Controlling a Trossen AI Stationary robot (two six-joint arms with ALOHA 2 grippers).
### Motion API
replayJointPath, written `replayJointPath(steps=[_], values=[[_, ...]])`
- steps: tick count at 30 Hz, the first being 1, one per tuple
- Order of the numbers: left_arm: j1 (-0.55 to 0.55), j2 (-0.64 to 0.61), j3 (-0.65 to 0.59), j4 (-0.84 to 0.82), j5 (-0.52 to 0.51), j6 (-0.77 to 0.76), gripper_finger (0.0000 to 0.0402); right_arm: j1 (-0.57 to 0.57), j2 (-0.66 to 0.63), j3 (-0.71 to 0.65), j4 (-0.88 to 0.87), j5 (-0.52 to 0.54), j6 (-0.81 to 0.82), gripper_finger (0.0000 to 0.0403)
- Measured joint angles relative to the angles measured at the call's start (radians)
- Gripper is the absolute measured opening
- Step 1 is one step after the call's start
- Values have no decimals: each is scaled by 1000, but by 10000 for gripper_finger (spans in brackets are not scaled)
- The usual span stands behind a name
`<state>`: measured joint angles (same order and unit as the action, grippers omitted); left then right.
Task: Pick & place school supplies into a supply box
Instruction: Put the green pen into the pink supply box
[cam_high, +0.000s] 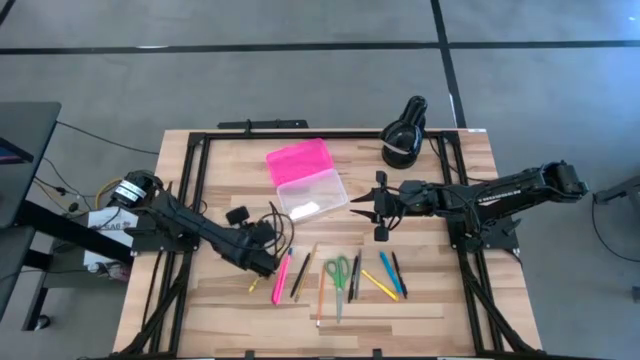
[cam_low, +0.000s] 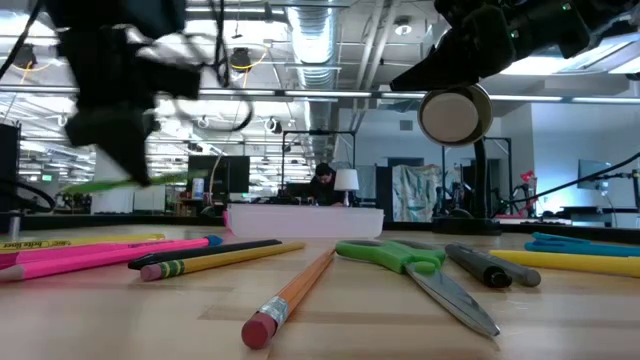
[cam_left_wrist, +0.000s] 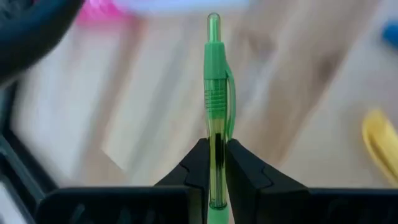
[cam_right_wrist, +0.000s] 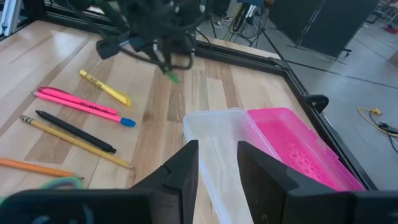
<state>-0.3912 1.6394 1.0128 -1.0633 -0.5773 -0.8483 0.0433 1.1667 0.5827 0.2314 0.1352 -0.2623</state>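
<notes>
My left gripper (cam_left_wrist: 216, 152) is shut on a green pen (cam_left_wrist: 216, 81) and hangs above the table's near left (cam_high: 266, 256), beside the row of school supplies. Pens, pencils, markers and green-handled scissors (cam_high: 338, 272) lie flat on the table in that row. The supply box lies open at the far middle, with its pink lid (cam_high: 298, 160) flat beside its clear base (cam_high: 312, 195). My right gripper (cam_right_wrist: 217, 165) stands open with nothing between its fingers, above the table just right of the clear base (cam_right_wrist: 217, 140). My left gripper pinches the green pen's see-through barrel (cam_left_wrist: 217, 134) between its two fingers. The clip and button end (cam_left_wrist: 213, 25) sticks out past them. The fingers slant down from the table's left. In the low view the pen (cam_low: 120, 183) hangs about level, clear of the table.
A black rounded object with a white band (cam_high: 403, 135) stands at the far right. A pink pen (cam_high: 281, 275), pencils (cam_high: 320, 290), a yellow pen (cam_high: 378, 285) and a blue pen (cam_high: 388, 272) lie across the near middle. Black frame rails (cam_high: 195, 190) run along the table's sides.
</notes>
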Motion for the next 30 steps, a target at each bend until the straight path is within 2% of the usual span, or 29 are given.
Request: replayJointPath(steps=[4,8,11,15,20,25,30], values=[[92,-2,95,46,-81,187,26,0,0,0,0,0,0,107],[225,-2,138,232,-82,446,26,0,0,0,0,0,0,107],[340,-2,140,378,-13,613,26,0,0,0,-2,0,1,107],[484,11,140,555,143,759,28,0,0,0,-15,0,8,107],[619,68,140,619,313,828,29,0,0,0,-31,0,11,107],[655,133,138,639,347,855,29,0,0,1,-58,0,11,107],[653,130,138,660,353,873,29,-6,0,2,-67,1,10,107]])
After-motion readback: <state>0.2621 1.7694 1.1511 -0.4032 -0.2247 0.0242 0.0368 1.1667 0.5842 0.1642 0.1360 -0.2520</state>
